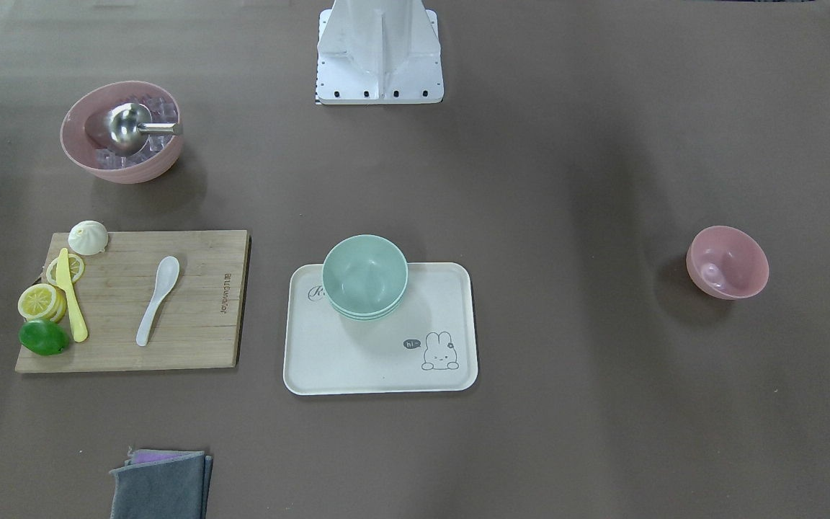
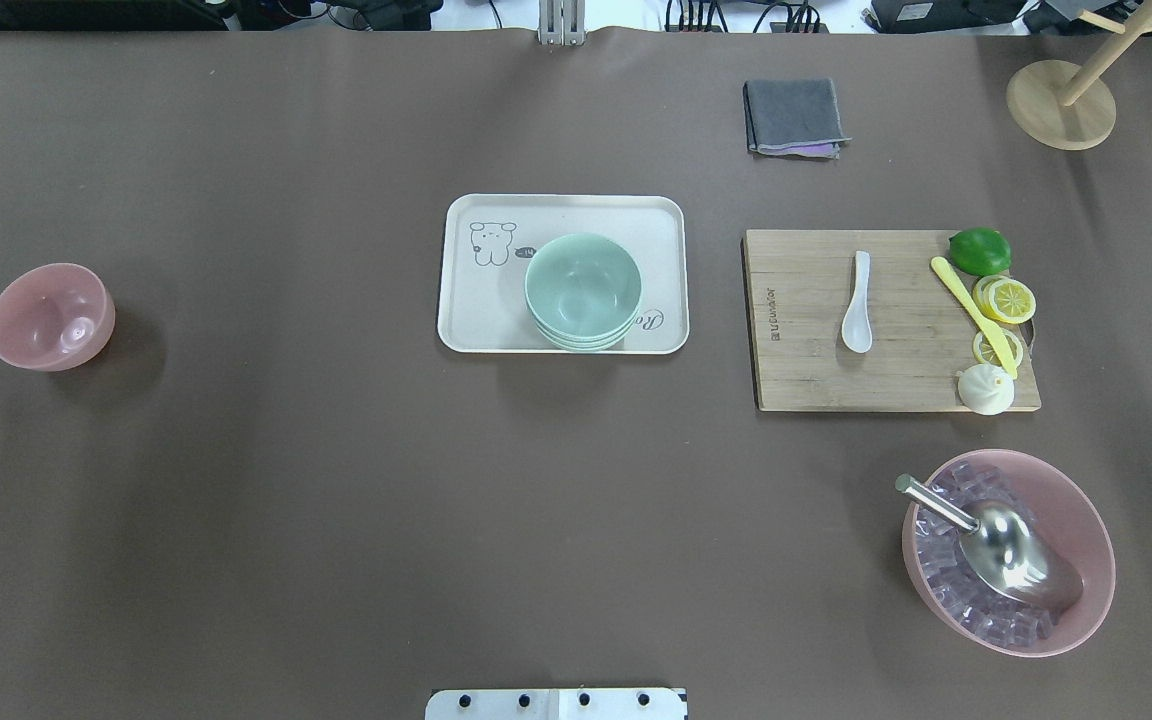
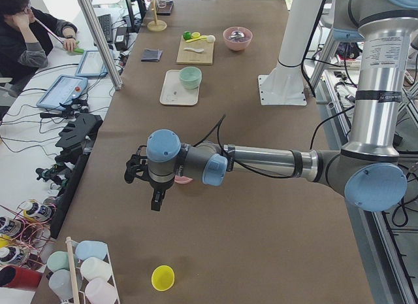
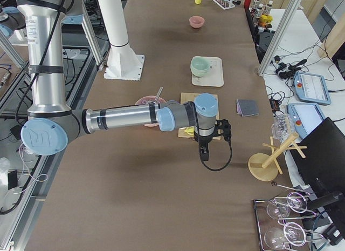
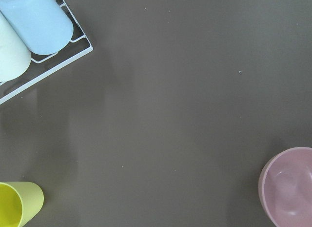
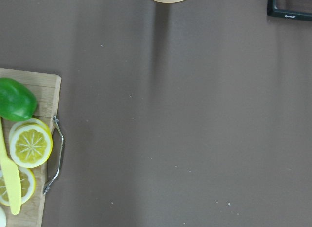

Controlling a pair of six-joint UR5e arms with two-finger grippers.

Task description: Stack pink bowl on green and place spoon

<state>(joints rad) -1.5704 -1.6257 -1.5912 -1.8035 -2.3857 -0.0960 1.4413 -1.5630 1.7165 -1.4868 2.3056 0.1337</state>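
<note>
Left gripper [image 3: 157, 202] is hovering beside the small pink bowl [image 5: 291, 188], right gripper [image 4: 204, 153] beside the cutting board [image 6: 46, 95] — how open either is, I cannot tell. The rabbit tray [image 1: 357, 357] is showing "hi".

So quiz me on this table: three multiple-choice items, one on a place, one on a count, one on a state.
1. The white spoon lies:
A on the grey cloth
B in a bowl
C on the wooden board

2. Pink bowls in the scene:
A one
B two
C three

3. The green bowls on the tray are:
A upright and nested
B upside down
C on their sides

Answers:
C, the spoon rests mid-board.
B, there is a small pink bowl at the robot's left and a large pink bowl at its right.
A, their openings face up.
</note>
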